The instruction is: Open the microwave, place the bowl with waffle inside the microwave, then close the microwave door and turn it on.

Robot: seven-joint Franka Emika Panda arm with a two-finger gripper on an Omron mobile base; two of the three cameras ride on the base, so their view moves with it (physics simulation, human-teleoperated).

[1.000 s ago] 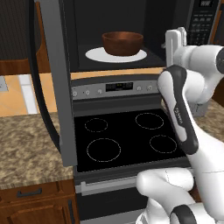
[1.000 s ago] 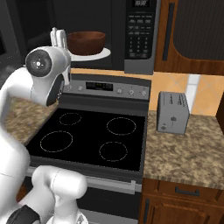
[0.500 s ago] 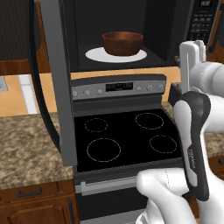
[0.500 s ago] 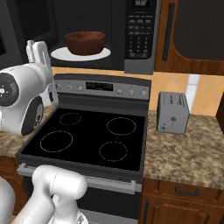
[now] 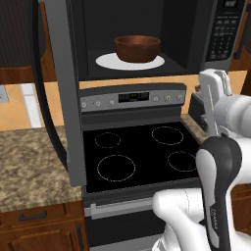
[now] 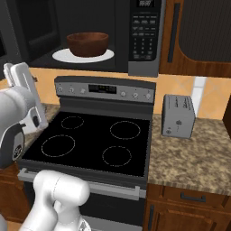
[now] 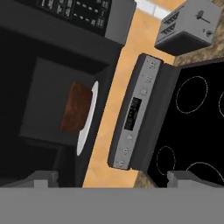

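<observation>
My bowl (image 5: 138, 48) sits on the white turntable plate (image 5: 108, 62) inside the microwave (image 6: 143, 31), at the top centre of the left base view and the upper left of the right base view; I cannot see over its rim from here, so I cannot tell whether the waffle is in it. The microwave door (image 5: 62, 93) stands swung wide open, a tall grey panel running down the left of the left base view, edge-on to that camera. My gripper (image 7: 113, 176) is spread wide and holds nothing; in the hand view, its two dark tips show at the bottom, pointing toward the open cavity and the stove's control panel (image 7: 135, 111). I judge the placing step done and the closing step now in hand. Next I need to bring my hand round to the far, outer face of that open door and push it across toward the cavity until it shuts, keeping my arm clear of the stove (image 6: 92, 140) and the toaster (image 6: 178, 116). Only then come the buttons on the black button panel (image 6: 143, 38) at the upper middle of the right base view.
</observation>
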